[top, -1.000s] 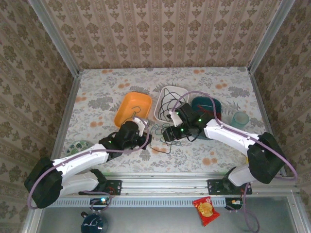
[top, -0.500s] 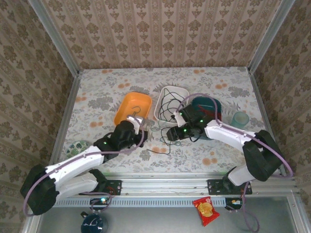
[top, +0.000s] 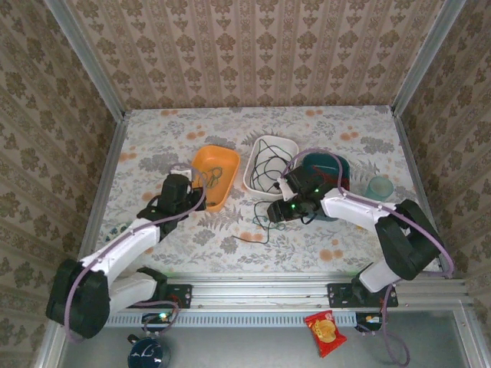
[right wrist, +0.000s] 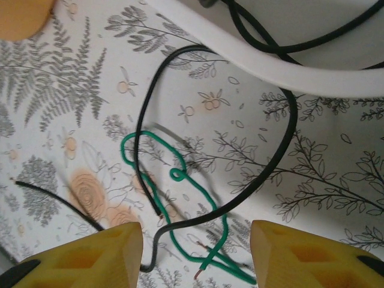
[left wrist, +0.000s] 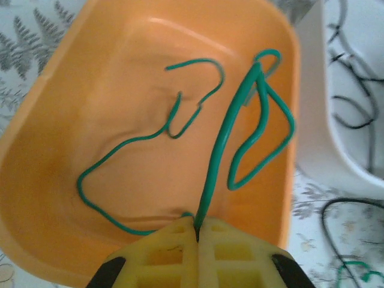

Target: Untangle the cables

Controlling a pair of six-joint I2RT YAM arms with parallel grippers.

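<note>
Running straight from the clamped left gripper [left wrist: 198,233], the green cable [left wrist: 218,155] loops inside the orange tray [left wrist: 90,90]; right gripper [right wrist: 197,246] gapes.

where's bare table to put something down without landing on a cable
Free: the far strip of table behind the orange tray and white tray, out to the far left corner. Crowded: in front of both trays, where loose black and green cables lie, and the right side by the teal bowl and cup.

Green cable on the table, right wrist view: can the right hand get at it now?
Probably yes: the right hand is open with the green cable between its fingers, though a black cable crosses it.
</note>
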